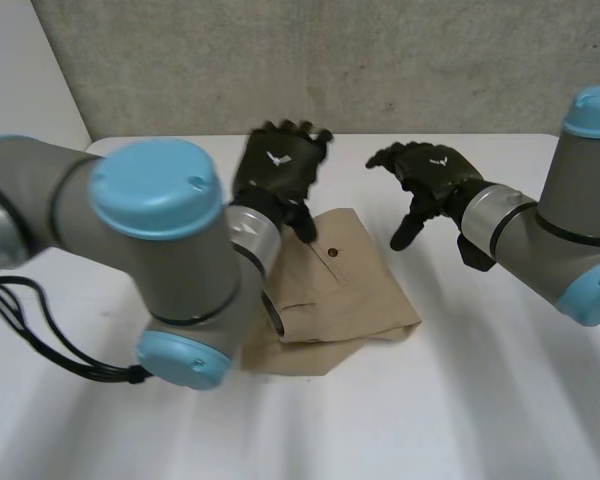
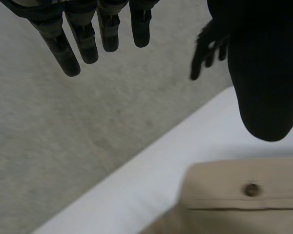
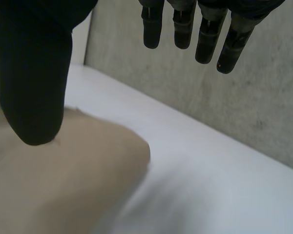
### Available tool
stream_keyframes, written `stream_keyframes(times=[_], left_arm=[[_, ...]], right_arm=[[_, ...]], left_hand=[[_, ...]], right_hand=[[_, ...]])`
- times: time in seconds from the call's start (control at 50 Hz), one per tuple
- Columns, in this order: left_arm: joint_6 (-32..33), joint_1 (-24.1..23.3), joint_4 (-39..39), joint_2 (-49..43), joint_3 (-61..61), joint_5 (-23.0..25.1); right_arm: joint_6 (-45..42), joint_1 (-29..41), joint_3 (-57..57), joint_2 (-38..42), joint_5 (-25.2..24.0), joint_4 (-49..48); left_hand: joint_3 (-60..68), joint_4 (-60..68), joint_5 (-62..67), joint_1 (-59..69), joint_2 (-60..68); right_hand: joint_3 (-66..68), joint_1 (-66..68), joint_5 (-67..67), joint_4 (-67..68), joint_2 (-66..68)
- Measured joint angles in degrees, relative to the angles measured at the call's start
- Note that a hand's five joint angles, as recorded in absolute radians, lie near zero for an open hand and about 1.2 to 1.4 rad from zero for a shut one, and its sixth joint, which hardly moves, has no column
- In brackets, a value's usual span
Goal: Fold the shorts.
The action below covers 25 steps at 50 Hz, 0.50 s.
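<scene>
Shorts [image 1: 335,290] on table [image 1: 480,400] | left hand [image 1: 275,170], right hand [image 1: 430,175] just above | fingers [image 2: 68,58] relaxed, empty

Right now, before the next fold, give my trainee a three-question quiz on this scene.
1. True or false: the right hand has its fingers curled round the khaki shorts.
2. Pick one: what sits on the shorts close to the thumb of the left hand? A) a button B) a zip pull C) a belt buckle
3. Fill in: the shorts lie folded on a white ____.

Key: 1 false, it hovers open beside them; 2 A; 3 table.
</scene>
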Motion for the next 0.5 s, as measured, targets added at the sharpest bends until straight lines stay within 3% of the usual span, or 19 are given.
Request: stream_keyframes(times=[0.28,0.5], left_arm=[[-8.2,-3.1,-10.9,-11.9,9.1,-3.1],[-1.1,-2.2,-16.0,-14.0,8.3,-10.3]], right_arm=[[-2.5,0.7,-3.5,7.2,0.5,3.3],[-5.7,2.1,-3.4,8.7,-0.2,4.8]], left_hand=[[0.0,0.0,0.0,0.0,0.0],[0.0,0.0,0.0,0.0,0.0]], right_hand=[[0.0,0.0,0.0,0.0,0.0],[0.0,0.0,0.0,0.0,0.0]])
